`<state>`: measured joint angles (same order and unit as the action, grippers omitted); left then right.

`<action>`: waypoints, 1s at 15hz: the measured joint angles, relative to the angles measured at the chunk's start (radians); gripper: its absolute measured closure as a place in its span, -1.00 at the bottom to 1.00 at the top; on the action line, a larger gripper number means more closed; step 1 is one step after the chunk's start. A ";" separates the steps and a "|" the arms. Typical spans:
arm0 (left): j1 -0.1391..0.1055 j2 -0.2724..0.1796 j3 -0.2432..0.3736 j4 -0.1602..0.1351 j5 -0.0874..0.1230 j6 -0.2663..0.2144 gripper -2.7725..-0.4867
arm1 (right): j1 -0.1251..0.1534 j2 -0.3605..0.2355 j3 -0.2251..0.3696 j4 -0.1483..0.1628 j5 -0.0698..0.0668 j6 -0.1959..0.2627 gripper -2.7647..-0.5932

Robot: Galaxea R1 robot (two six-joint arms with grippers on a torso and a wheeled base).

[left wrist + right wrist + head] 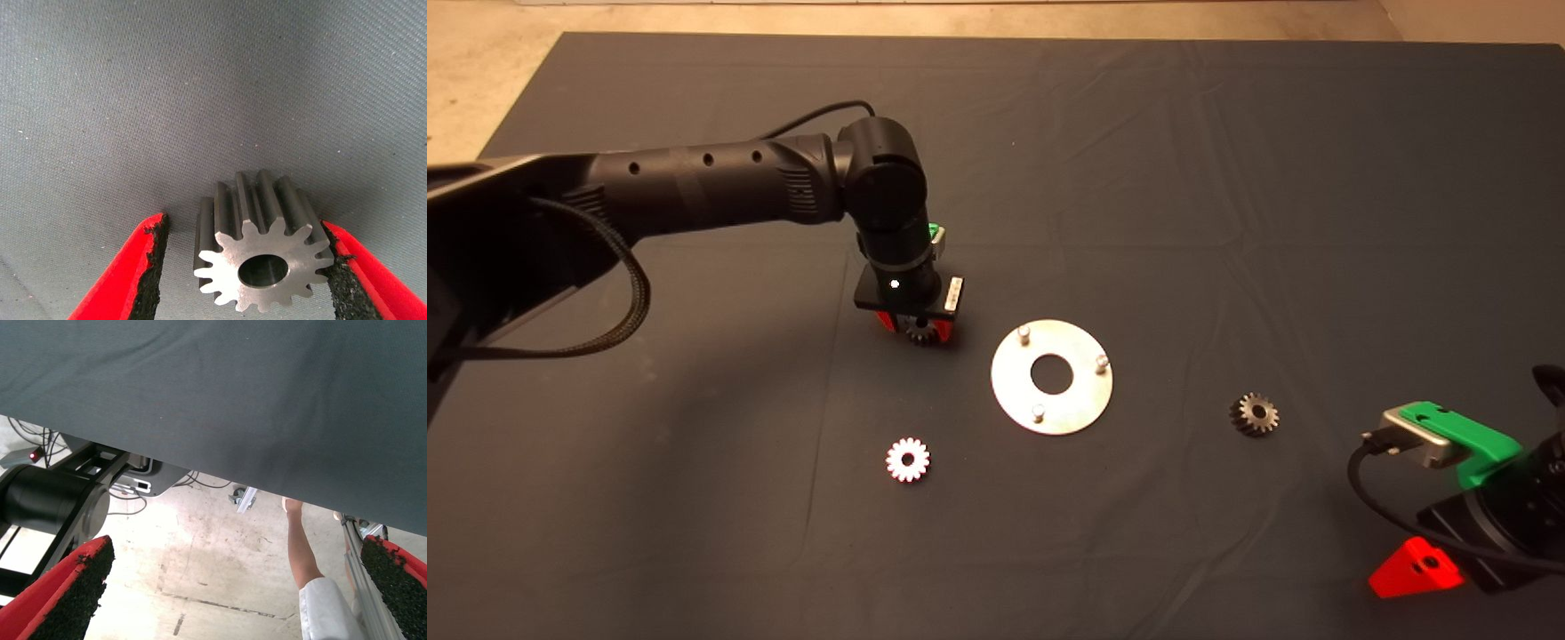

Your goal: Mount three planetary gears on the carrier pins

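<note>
Left gripper (243,267) hanging over small grey steel spur gear (263,257) on dark mat (1227,178), just beside shiny round carrier disc (1080,404). Red fingers (130,273) spread, straddling gear; 1 pad touching teeth, other apart, nothing clamped. You are handling rigid, dense, slick metal; pinch across tooth tips, keep bore free. 3 silvery pins (1024,333) standing bare. 2 other gears lying flat: 1 bright (908,460), 1 dark (1254,414). Left arm reaching in, wrist pointing straight down. Right gripper (220,593) parking at lower right, fingers wide apart, empty.
</note>
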<state>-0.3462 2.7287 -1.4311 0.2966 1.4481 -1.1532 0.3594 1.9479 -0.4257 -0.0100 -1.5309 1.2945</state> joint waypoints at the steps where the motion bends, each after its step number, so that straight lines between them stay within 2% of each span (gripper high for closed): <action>1: 0.000 0.000 0.000 0.000 0.000 0.000 0.11 | 0.000 0.000 0.000 0.000 0.000 0.000 -0.99; 6: -0.001 0.000 0.000 0.000 0.000 0.000 0.11 | 0.000 0.000 0.000 0.000 0.000 0.000 -0.99; 8: -0.001 0.000 0.000 0.000 0.000 0.000 0.24 | 0.000 0.000 0.000 0.000 0.000 0.000 -0.99; 12: -0.001 0.000 0.000 0.000 0.000 0.000 0.25 | 0.000 0.000 0.000 0.000 0.000 0.000 -0.99; 15: -0.001 0.000 0.002 0.000 -0.001 0.000 0.36 | 0.000 0.000 0.000 0.000 0.000 0.000 -0.99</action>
<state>-0.3468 2.7283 -1.4291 0.2968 1.4470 -1.1536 0.3594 1.9479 -0.4257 -0.0100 -1.5309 1.2945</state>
